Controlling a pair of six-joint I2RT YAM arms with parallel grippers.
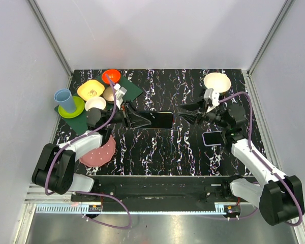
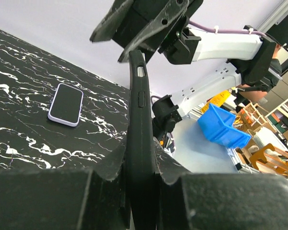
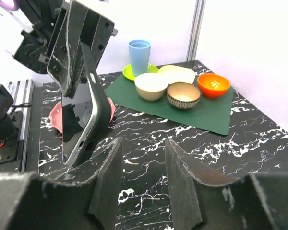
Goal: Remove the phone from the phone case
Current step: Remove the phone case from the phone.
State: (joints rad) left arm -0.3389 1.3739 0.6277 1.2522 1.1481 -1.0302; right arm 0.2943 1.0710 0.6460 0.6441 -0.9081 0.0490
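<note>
A phone [image 3: 76, 125] with a silver edge sits inside a black phone case [image 3: 97, 103], held on edge above the table. My left gripper [image 1: 142, 121] is shut on one end of the cased phone [image 1: 160, 120]. In the left wrist view the case's side [image 2: 139, 120] with its buttons runs up between the jaws. My right gripper [image 1: 185, 113] hangs just right of the phone's free end, apart from it. Its fingers [image 3: 110, 167] stand open with nothing between them. In the left wrist view the right gripper [image 2: 144, 26] shows just beyond the case's far end.
A second phone in a lilac case [image 1: 212, 138] lies flat on the table at the right. A green mat [image 1: 129, 91] at the back left carries several bowls and a blue cup [image 1: 65, 99]. A pink plate [image 1: 99, 152] lies near the left arm. A white bowl [image 1: 217, 81] stands back right.
</note>
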